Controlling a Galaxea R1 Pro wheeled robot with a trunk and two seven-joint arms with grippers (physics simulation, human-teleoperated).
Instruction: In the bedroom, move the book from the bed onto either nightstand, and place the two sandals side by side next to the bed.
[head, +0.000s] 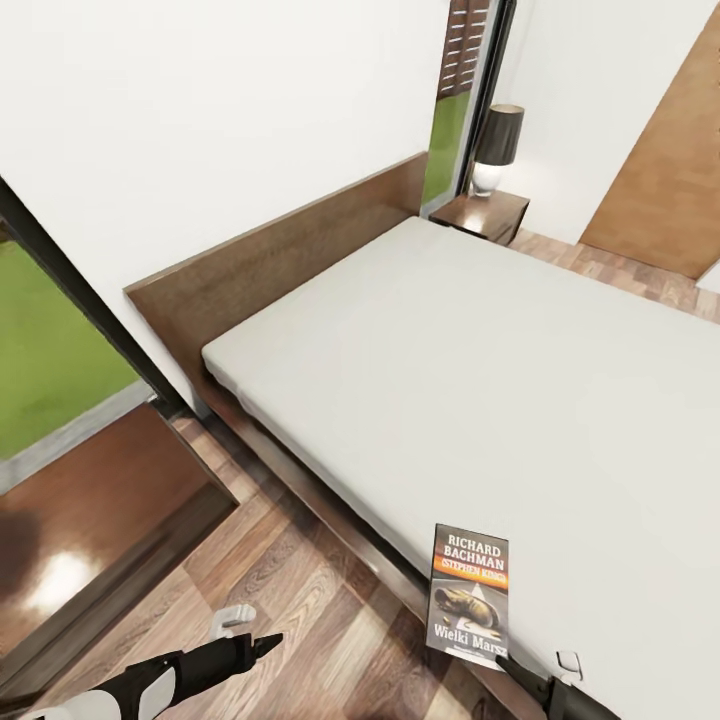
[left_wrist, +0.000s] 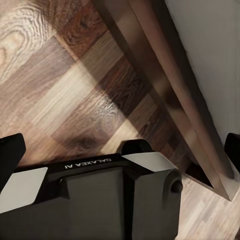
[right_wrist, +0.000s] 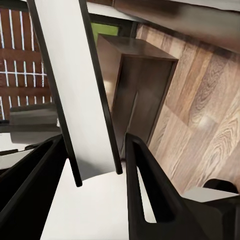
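Head view: the book (head: 469, 598), lettered "RICHARD BACHMAN", "STEPHEN KING", "Wielki Marsz", is held up in front of the bed's near edge at lower right, with the right pincer (head: 522, 676) pinching its lower edge. Left wrist view: the casing (left_wrist: 100, 200) reads "GALAXEA AI", left pincer (left_wrist: 120, 150) spread above the floor (left_wrist: 55, 85). Right wrist view: the fingers (right_wrist: 150, 195) clamp the book (right_wrist: 75, 90).

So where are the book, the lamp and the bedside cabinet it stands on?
book (head: 468, 597), head view, middle of its dark cover, at the mattress's near edge.
lamp (head: 497, 140), head view, on its dark shade.
nightstand (head: 487, 213), head view, on its wooden top, below the lamp.
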